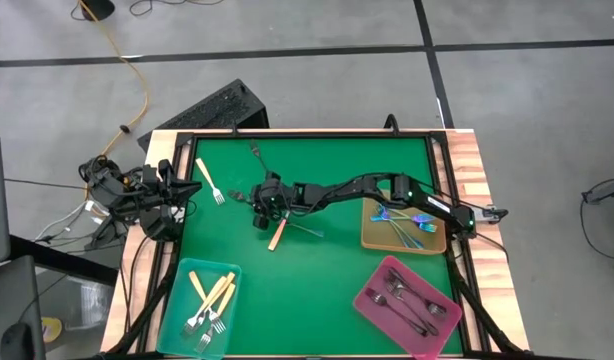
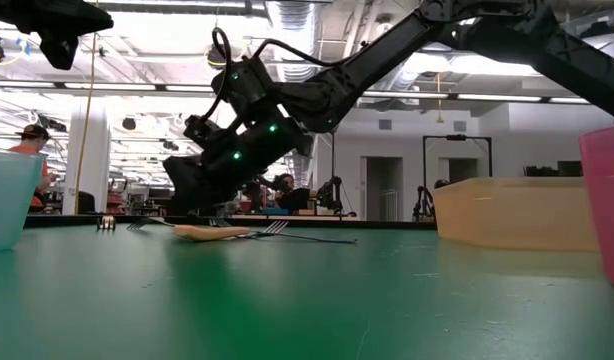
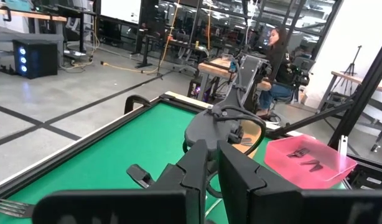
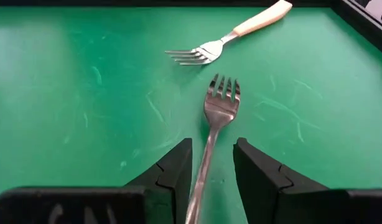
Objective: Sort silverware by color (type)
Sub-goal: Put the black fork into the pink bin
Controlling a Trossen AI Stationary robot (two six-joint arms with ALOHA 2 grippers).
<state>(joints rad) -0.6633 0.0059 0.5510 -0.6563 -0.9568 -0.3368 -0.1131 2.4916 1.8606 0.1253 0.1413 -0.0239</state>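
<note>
Here the right hand (image 4: 211, 163) straddles a plain, unmarked fork (image 4: 214, 124).

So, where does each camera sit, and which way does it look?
High: above the table, looking straight down; both arms show, the right gripper mid-table.
Low: at table height, level across the table into the room; the right arm comes in from above.
Left wrist: on the left arm, past the shut left gripper toward the right arm and the pink tray.
Right wrist: down at the table, its open fingers either side of a grey fork.
Shared: high and left wrist both show the pink tray.
</note>
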